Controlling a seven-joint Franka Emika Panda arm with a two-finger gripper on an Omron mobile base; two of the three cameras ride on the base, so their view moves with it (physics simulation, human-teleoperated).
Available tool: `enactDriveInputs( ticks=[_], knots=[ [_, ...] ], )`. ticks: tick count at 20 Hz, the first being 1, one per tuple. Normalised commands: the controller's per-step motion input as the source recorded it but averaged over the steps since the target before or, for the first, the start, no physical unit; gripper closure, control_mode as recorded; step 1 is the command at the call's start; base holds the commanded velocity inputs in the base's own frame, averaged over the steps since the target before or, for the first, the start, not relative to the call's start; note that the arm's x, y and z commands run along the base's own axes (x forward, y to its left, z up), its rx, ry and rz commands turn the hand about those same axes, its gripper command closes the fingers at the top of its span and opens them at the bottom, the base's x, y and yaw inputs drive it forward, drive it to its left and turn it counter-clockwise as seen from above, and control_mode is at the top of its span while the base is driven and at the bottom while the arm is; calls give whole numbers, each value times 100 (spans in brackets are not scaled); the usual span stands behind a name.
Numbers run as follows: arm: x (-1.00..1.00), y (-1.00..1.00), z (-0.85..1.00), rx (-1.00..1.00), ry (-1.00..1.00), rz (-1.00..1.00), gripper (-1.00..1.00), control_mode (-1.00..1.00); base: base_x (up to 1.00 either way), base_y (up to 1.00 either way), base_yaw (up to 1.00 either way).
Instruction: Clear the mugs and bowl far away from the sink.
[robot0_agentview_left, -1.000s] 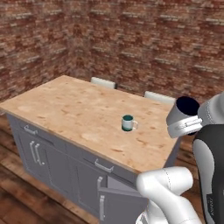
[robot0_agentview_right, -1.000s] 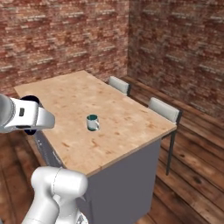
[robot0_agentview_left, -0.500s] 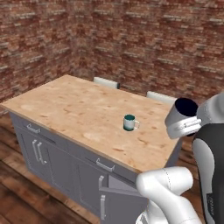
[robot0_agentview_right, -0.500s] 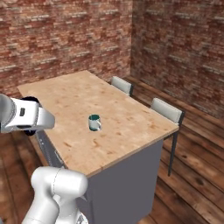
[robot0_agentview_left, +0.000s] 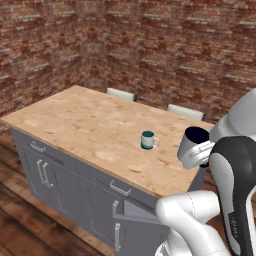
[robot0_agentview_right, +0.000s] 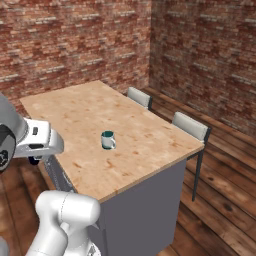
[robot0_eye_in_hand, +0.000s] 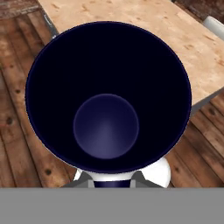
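A greyish-white mug with a dark navy inside (robot0_agentview_left: 193, 142) hangs off the right end of the wooden island counter (robot0_agentview_left: 85, 122), above the floor. My gripper (robot0_agentview_left: 200, 154) is shut on it. In the hand view the navy mug (robot0_eye_in_hand: 107, 96) sits right in front of the camera and the fingertips show at the bottom. A second mug, teal inside (robot0_agentview_left: 147, 140), stands upright on the counter to the left of the held one; the right base view shows this teal mug (robot0_agentview_right: 107, 140) mid-counter. The bowl and the sink are out of view.
Two pale chairs (robot0_agentview_left: 121, 94) (robot0_agentview_left: 186, 111) stand along the island's far side. Grey cabinet fronts with handles (robot0_agentview_left: 45, 167) line its near side. Brick walls close the room behind, and wooden floor (robot0_agentview_right: 220, 200) surrounds the island.
Both base views have shifted very slightly, so the base has moved a little. The navy mug stays in my grip and the teal mug stays where it stood.
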Motion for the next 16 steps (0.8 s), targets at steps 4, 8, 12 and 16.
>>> enactDriveInputs(
  ticks=[4, 8, 12, 16],
  knots=[
    [21, 1, -37, 0, 2, 5, 100, -100, 0, 0, 0],
    [39, 0, -19, 0, 0, 1, 100, -100, 0, 0, 0],
    [48, 0, -9, 0, 0, 0, 100, -100, 0, 0, 0],
    [51, 0, -21, 0, 1, 0, 100, -100, 0, 0, 0]
  ],
)
